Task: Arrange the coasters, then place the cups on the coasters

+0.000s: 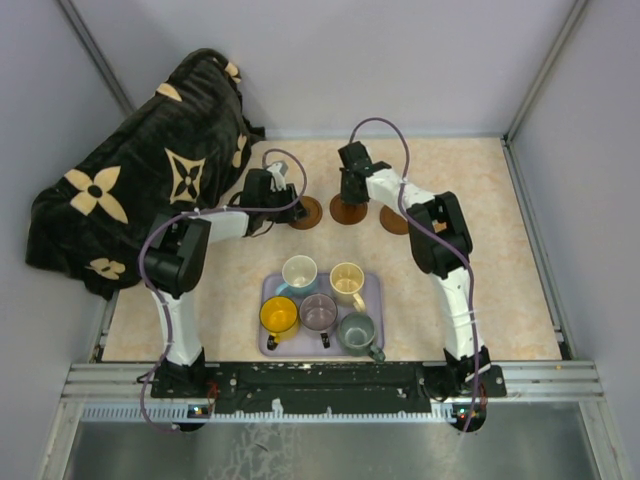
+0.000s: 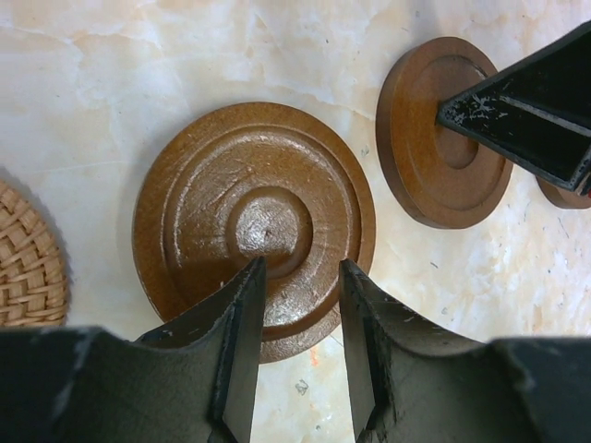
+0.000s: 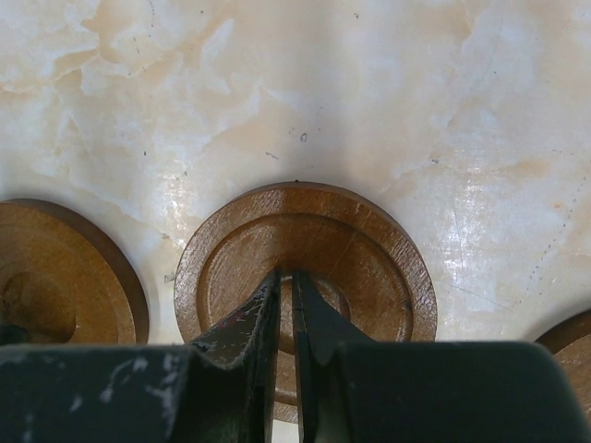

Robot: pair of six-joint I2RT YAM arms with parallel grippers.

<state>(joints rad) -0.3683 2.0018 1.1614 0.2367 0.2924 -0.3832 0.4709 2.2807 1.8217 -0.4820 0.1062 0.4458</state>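
1. Woven disc [image 2: 23, 254]: cut off by the frame edge, just left of the left coaster.
2. Left coaster [image 2: 254, 217]: dark wood, flat on the table [image 1: 500, 250]. Left gripper [image 2: 300, 268] is over its near rim, jaws apart, holding nothing.
3. Middle coaster [image 3: 305, 249]: right gripper [image 3: 286, 277] is at its centre recess, jaws almost together, nothing between them; contact cannot be told.
4. Third coaster [image 1: 393, 222]: partly under the right arm.
5. Cups [image 1: 318, 312]: five, on the tray [image 1: 374, 285].
6. Handling: slide each disc flat and slowly, and keep the gaps even so the handles clear.
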